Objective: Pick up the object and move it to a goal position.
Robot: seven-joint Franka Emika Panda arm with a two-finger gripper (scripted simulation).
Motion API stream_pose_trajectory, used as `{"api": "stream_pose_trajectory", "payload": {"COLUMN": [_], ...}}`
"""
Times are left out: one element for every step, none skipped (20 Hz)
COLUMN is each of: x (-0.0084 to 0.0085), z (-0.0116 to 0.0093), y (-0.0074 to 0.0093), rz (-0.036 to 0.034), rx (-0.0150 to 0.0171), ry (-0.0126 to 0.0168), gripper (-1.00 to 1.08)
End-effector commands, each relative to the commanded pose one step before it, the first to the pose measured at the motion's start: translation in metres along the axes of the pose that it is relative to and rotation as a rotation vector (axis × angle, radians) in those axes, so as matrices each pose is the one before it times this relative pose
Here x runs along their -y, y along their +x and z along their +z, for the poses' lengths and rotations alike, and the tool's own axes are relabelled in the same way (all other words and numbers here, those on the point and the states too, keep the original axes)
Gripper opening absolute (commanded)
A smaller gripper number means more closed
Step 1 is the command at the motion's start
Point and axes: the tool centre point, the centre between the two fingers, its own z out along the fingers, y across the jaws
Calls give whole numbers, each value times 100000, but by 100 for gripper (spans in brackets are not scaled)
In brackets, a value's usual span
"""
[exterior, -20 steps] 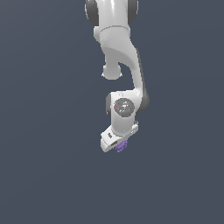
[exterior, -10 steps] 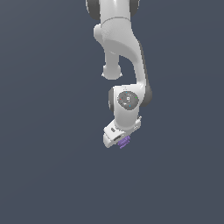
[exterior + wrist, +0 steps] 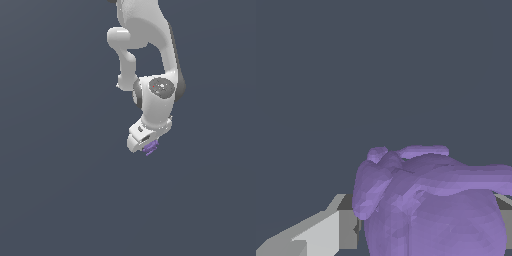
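Observation:
The object (image 3: pixel 150 147) is a tiny purple lumpy piece with small knobs, seen in the exterior view poking out under the white hand. My gripper (image 3: pixel 148 145) is shut on it and carries it in the air against the plain grey background. In the wrist view the object (image 3: pixel 431 200) fills the near part of the picture, a bulging purple mass held between the grey fingers (image 3: pixel 326 231). Most of the far finger is hidden behind it.
Only the white arm (image 3: pixel 150 60) reaches down from above in the exterior view, against a uniform dark grey backdrop. No other objects, edges or surfaces show in either view.
The arm has carried the object upward and slightly toward the exterior view's right. The gripper stays shut on it throughout.

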Motion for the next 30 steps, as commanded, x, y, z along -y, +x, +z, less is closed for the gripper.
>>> {"api": "stream_pose_trajectory", "payload": {"x": [1785,713,721,747,738,748,773,771,784,794,788,778,763,740,714,702,659,629,583,564,515,491,427,405,356,278,258,210,131,116], "z": [-2032,-824,-835,-842,-857,-870,-881,-899,-916,-930,-924,-913,-896,-870,-841,-814,-778,-743,-713,-668,-635,-583,-547,-482,-424,-378,-308,-251,-208,-139], "y": [-425,-173,-173,-165,-174,-174,-168,-175,-175,-174,-170,-164,-156,-148,-138,-127,-119,-110,-107,-89,-85,-67,-68,-46,-36,-41,-21,-15,-24,-7], "rz": [-53,0,0,-14,0,0,-13,0,0,0,0,0,0,0,0,-49,0,0,4,0,1,0,8,0,0,18,0,0,24,0], "rx": [-30,0,0,32,0,0,22,0,0,0,0,0,0,0,0,-20,0,0,-23,0,-23,0,-33,0,0,-34,0,0,-34,0], "ry": [-142,0,0,-60,0,0,-42,0,0,0,0,0,0,0,0,44,0,0,43,0,43,0,60,0,0,57,0,0,55,0], "gripper": [-100,-100,-100,-100,-100,-100,-100,-100,-100,-100,-100,-100,-100,-100,-100,-100,-100,-100,-100,-100,-100,-100,-100,-100,-100,-100,-100,-100,-100,-100]}}
